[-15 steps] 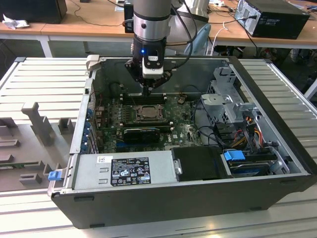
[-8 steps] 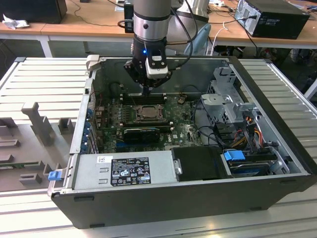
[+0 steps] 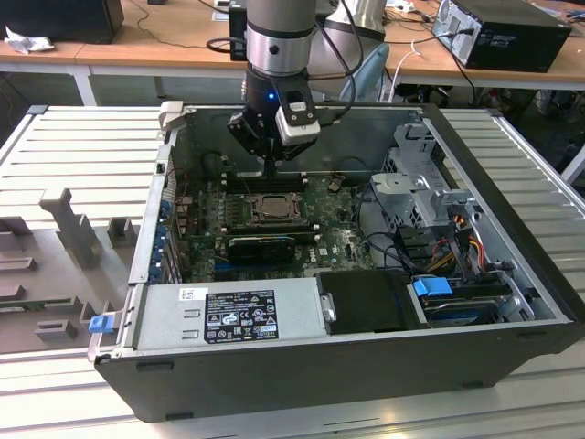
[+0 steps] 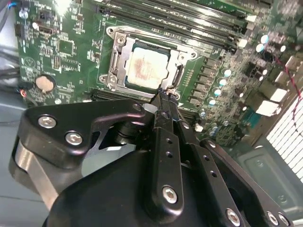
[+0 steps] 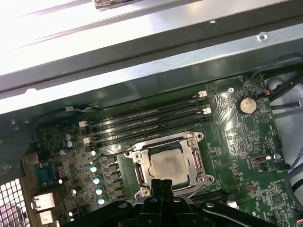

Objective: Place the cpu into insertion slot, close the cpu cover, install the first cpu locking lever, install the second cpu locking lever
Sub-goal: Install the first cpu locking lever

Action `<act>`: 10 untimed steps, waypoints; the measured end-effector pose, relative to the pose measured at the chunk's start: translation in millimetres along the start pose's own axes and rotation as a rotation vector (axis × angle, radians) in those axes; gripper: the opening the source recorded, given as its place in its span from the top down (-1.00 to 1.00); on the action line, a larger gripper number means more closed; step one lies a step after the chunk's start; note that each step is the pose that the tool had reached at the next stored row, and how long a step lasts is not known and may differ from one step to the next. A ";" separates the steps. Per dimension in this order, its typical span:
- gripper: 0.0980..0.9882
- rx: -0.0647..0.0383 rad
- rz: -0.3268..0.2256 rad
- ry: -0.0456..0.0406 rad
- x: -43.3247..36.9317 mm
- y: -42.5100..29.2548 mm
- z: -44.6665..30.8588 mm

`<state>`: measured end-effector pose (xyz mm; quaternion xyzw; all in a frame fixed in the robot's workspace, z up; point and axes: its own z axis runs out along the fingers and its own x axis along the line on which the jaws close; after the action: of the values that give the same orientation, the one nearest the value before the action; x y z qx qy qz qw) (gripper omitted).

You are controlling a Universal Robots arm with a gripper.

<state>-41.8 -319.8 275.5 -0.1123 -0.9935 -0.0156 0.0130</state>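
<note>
Gripper (image 3: 268, 166) hangs inside the open pc case (image 3: 384, 380), low over the green mobo (image 4: 71, 52), approx. above the insertion slot (image 3: 265, 208) mid-board. In both wrist views its two black fingers (image 5: 156, 183) sit pressed together, tips side by side w/ no real gap and nothing clearly pinched between them. Can't tell if a thin wire is caught there. In the second wrist view the tips line up with the slot's edge, but hang above it, not touching. The cpu (image 4: 146, 68) lies flat in the slot, pale top face up. The cpu cover (image 4: 120, 61) lies down over it, silvery frame around the chip w/ the chip showing thru the window. One thin wire lever sticks up and out, away from the frame, not latched; the other latched or not, can't tell. Long black memory slots (image 5: 151, 120) lie just beside the slot, on the side away from the fingers. A coin battery (image 5: 246, 105) sits further off on the board. In the exterior view a psu (image 3: 228, 315) w/ labels fills the case's near edge.
</note>
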 end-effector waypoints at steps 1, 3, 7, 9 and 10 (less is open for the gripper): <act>0.98 0.000 -0.019 0.0003 0.0 0.0 0.0; 0.98 0.002 -0.072 0.0007 0.0 0.0 0.2; 0.98 0.003 -0.132 -0.0031 0.0 0.0 0.7; 0.98 0.002 -0.145 -0.0057 0.4 -0.1 1.1; 0.98 0.002 -0.149 -0.0067 0.8 -0.3 1.4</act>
<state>-42.7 -319.8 274.1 -0.0379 -0.9991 -0.0152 0.0086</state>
